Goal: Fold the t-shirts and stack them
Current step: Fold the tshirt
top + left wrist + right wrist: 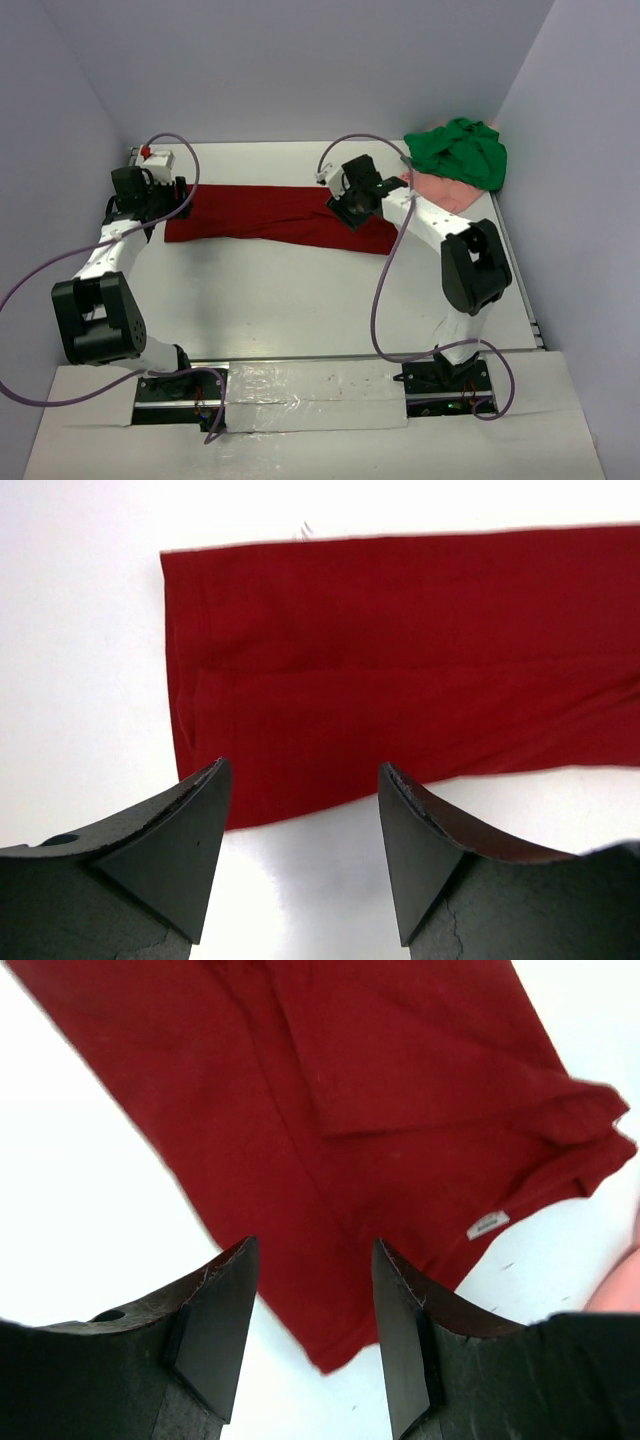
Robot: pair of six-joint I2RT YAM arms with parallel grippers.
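The dark red t-shirt (pixel 270 217) lies flat on the table as a long folded band. My left gripper (pixel 180 196) is open and empty at its left end; the left wrist view shows the cloth's edge (pixel 400 670) just beyond the fingertips. My right gripper (pixel 345 212) is open and empty above the band's right end; the right wrist view shows the red cloth (pixel 380 1110) with a small white label (pixel 487 1225). The bright green t-shirt (pixel 462 150) lies bunched at the back right, on top of the pale pink one (pixel 447 190).
The table (pixel 300 300) is white, with walls close at the left, back and right. The small white and red piece at the back left is part of my left arm's wrist. Purple cables loop from both arms.
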